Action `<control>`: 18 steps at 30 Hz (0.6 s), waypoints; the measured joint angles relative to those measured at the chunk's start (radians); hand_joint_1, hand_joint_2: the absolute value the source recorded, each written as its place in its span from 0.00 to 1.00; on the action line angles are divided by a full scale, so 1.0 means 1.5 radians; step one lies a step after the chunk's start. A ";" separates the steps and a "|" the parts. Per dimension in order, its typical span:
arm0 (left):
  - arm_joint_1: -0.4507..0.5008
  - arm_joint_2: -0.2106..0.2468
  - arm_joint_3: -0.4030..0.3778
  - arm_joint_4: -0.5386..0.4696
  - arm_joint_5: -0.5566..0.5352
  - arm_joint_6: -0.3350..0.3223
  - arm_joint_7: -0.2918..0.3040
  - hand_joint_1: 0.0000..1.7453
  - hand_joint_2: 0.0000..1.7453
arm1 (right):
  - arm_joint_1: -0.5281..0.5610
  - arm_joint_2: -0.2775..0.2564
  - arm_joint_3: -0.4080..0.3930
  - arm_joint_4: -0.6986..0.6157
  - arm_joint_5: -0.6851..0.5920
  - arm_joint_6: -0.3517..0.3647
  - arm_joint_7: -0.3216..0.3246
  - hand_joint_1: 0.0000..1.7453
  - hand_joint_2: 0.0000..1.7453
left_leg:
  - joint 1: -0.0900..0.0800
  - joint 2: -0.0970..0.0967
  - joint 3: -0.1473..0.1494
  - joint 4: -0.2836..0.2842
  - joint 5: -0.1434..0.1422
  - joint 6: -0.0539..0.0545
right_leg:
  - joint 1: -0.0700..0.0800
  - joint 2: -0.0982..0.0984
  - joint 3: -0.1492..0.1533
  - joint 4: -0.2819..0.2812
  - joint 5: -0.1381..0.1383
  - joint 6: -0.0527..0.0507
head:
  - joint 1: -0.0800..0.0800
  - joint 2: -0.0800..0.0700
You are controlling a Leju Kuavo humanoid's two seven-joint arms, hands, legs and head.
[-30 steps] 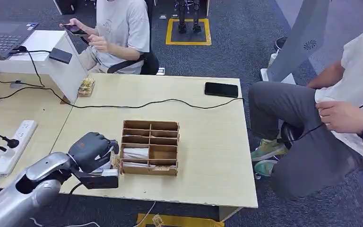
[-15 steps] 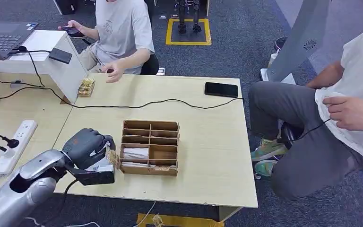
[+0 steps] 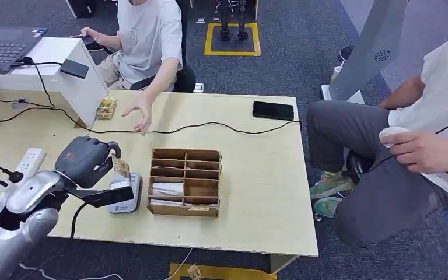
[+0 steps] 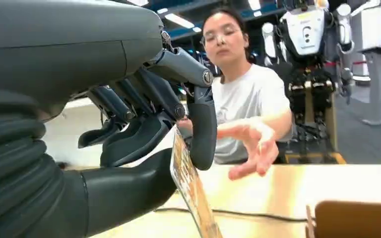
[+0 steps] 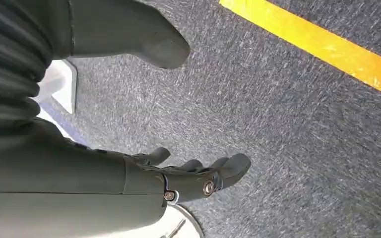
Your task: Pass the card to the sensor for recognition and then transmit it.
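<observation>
the left hand [image 3: 86, 160] is up off the desk [image 3: 256, 192] with the card [image 3: 120, 168] pinched between its thumb and a finger, the other fingers [image 4: 129, 101] curled loosely above it. from the wrist camera the card [image 4: 191, 186] stands on edge, tilted, with a busy yellowish print on its face that is too blurred to read. just below the card sits the sensor [image 3: 125, 195], a small pale box lying flat on the desk beside the wooden organiser [image 3: 185, 181]; there is a small blue mark on its near edge, too small to make out. the card hangs above the sensor's far end, and i cannot tell whether they touch.

the right hand [image 5: 188, 173] hangs down over grey carpet [image 5: 287, 124] near a yellow stripe [image 5: 327, 47], holding nothing, its fingers apart and only slightly bent.

across the desk a seated person in a pale t-shirt reaches an open hand [image 3: 137, 112] out over the desk, above the black cable [image 3: 210, 124] that runs across it. a dark phone [image 3: 273, 110] lies face up near the far right corner. a white power strip [image 3: 17, 181] sits on the left, and a small stack of cards [image 3: 106, 107] rests by the white stand [image 3: 64, 73]. a second person sits at the right, holding a small white object.
</observation>
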 joint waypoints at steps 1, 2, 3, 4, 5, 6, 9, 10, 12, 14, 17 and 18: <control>0.000 -0.002 0.003 0.002 -0.009 0.004 0.004 1.00 1.00 | 0.002 0.001 -0.001 -0.001 0.001 0.000 0.000 0.00 1.00 | 0.000 0.000 0.000 0.000 0.000 0.000 | 0.000 0.000 0.000 0.000 0.000 0.000 | 0.000 0.000; -0.001 -0.005 0.006 0.006 -0.020 0.010 0.010 1.00 1.00 | 0.003 0.001 -0.003 -0.003 0.001 0.000 0.000 0.00 1.00 | 0.000 0.000 0.000 0.000 0.000 0.000 | 0.000 0.000 0.000 0.000 0.000 0.000 | 0.000 0.000; -0.003 -0.009 0.008 0.011 -0.036 0.017 0.018 1.00 1.00 | 0.004 0.002 -0.004 -0.004 0.002 0.000 0.000 0.00 1.00 | 0.000 0.000 0.000 0.000 0.000 0.000 | 0.000 0.000 0.000 0.000 0.000 0.000 | 0.000 0.000; -0.004 -0.011 0.009 0.017 -0.046 0.021 0.025 1.00 1.00 | 0.004 0.003 -0.005 -0.005 0.002 0.000 0.000 0.00 1.00 | 0.000 0.000 0.000 0.000 0.000 0.000 | 0.000 0.000 0.000 0.000 0.000 0.000 | 0.000 0.000; -0.006 -0.016 0.011 0.023 -0.053 0.023 0.027 1.00 1.00 | 0.005 0.004 -0.006 -0.006 0.002 0.000 0.000 0.00 1.00 | 0.000 0.000 0.000 0.000 0.000 0.000 | 0.000 0.000 0.000 0.000 0.000 0.000 | 0.000 0.000; -0.007 -0.021 0.013 0.031 -0.056 0.023 0.031 1.00 1.00 | 0.006 0.005 -0.007 -0.009 0.004 0.000 -0.001 0.00 1.00 | 0.000 0.000 0.000 0.000 0.000 0.000 | 0.000 0.000 0.000 0.000 0.000 0.000 | 0.000 0.000; -0.009 -0.031 0.018 0.049 -0.057 0.024 0.032 1.00 1.00 | 0.007 0.007 -0.010 -0.012 0.012 0.001 -0.001 0.00 1.00 | 0.000 0.000 0.000 0.000 0.000 0.000 | 0.000 0.000 0.000 0.000 0.000 0.000 | 0.000 0.000; -0.009 -0.034 0.020 0.055 -0.058 0.024 0.032 1.00 1.00 | 0.007 0.007 -0.011 -0.013 0.013 0.002 -0.001 0.00 1.00 | 0.000 0.000 0.000 0.000 0.000 0.000 | 0.000 0.000 0.000 0.000 0.000 0.000 | 0.000 0.000; -0.010 -0.040 0.024 0.064 -0.059 0.024 0.033 1.00 1.00 | 0.007 0.009 -0.015 -0.015 0.014 0.002 -0.001 0.00 1.00 | 0.000 0.000 0.000 0.000 0.000 0.000 | 0.000 0.000 0.000 0.000 0.000 0.000 | 0.000 0.000; -0.014 -0.046 0.026 0.072 -0.060 0.024 0.033 1.00 1.00 | 0.008 0.009 -0.016 -0.015 0.015 0.002 0.000 0.00 1.00 | 0.000 0.000 0.000 0.000 0.000 0.000 | 0.000 0.000 0.000 0.000 0.000 0.000 | 0.000 0.000; -0.021 -0.053 0.029 0.080 -0.061 0.024 0.033 1.00 1.00 | 0.008 0.009 -0.017 -0.016 0.020 0.002 0.000 0.00 1.00 | 0.000 0.000 0.000 0.000 0.000 0.000 | 0.000 0.000 0.000 0.000 0.000 0.000 | 0.000 0.000; -0.022 -0.055 0.029 0.082 -0.061 0.024 0.033 1.00 1.00 | 0.008 0.009 -0.018 -0.016 0.022 0.002 0.000 0.00 1.00 | 0.000 0.000 0.000 0.000 0.000 0.000 | 0.000 0.000 0.000 0.000 0.000 0.000 | 0.000 0.000</control>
